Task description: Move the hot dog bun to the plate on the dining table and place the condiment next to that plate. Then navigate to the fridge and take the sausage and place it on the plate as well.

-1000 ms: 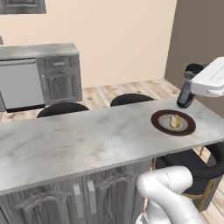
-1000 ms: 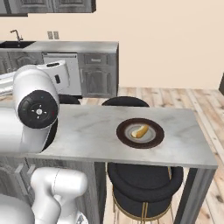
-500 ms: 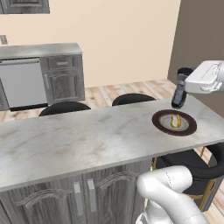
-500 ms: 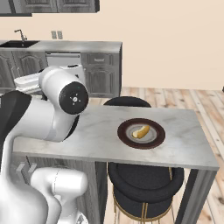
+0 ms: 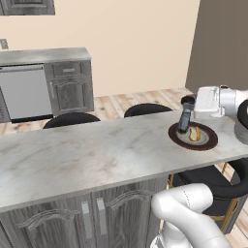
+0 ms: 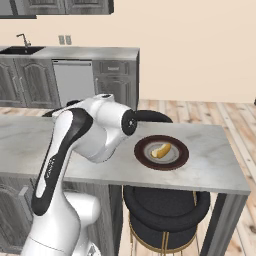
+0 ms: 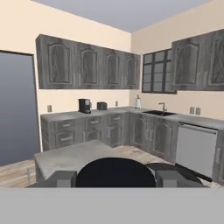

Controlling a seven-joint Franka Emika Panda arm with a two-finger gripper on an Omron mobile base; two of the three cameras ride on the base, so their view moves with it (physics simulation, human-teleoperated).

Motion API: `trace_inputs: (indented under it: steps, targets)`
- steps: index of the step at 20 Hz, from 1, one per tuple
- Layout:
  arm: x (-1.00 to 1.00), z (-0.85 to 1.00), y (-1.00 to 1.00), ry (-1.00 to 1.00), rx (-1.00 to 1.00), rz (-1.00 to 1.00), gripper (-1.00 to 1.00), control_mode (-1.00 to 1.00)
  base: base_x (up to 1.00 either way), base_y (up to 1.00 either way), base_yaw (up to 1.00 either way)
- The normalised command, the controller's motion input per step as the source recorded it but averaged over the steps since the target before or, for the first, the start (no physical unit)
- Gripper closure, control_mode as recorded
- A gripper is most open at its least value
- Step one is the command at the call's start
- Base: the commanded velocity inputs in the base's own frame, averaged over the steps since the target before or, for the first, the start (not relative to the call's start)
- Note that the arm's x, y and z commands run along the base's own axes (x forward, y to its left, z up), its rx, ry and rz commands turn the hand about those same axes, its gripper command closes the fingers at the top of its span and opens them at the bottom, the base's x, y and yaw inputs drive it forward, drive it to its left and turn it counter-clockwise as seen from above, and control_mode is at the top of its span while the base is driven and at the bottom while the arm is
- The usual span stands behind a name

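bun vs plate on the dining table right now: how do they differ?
Shape: the hot dog bun is an elongated roll; the plate is a flat round disc.
Size: the bun is much smaller and fits inside the plate's centre.
Colour: the bun is tan-yellow; the plate has a dark brown rim and a paler centre.
Support: the bun lies on the plate; the plate rests on the dining table.
Shared: both sit near the table's right end.

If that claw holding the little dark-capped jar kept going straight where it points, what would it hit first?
Nothing close, apparently. The gripper, shut on the small dark-capped condiment jar, points level over the light grey marble dining table; the far grey wooden base cabinets likely come first.
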Motion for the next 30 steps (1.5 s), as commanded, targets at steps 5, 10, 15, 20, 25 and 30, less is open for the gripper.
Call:
trace_inputs:
  steps: [5, 10, 15, 20, 25, 30]
  targets:
    - [0.31, -0.79, -0.09, 0.0, 0.0, 0.15, 1.0, -1.0, 0.0, 0.0, 0.0]
    - [0.2, -0.59, -0.07, -0.01, -0.02, 0.01, 1.0, -1.0, 0.0, 0.0, 0.0]
    - [0.28, -0.63, 0.0, 0.0, -0.08, 0.01, 1.0, -1.0, 0.0, 0.0, 0.0]
    - [0.42, -0.6, -0.13, 0.0, -0.02, 0.05, 1.0, -1.0, 0.0, 0.0, 0.0]
    - [0.58, -0.37, -0.27, 0.0, 0.0, 0.09, 1.0, -1.0, 0.0, 0.0, 0.0]
    - [0.72, -0.22, -0.24, 0.01, 0.0, 0.07, 1.0, -1.0, 0.0, 0.0, 0.0]
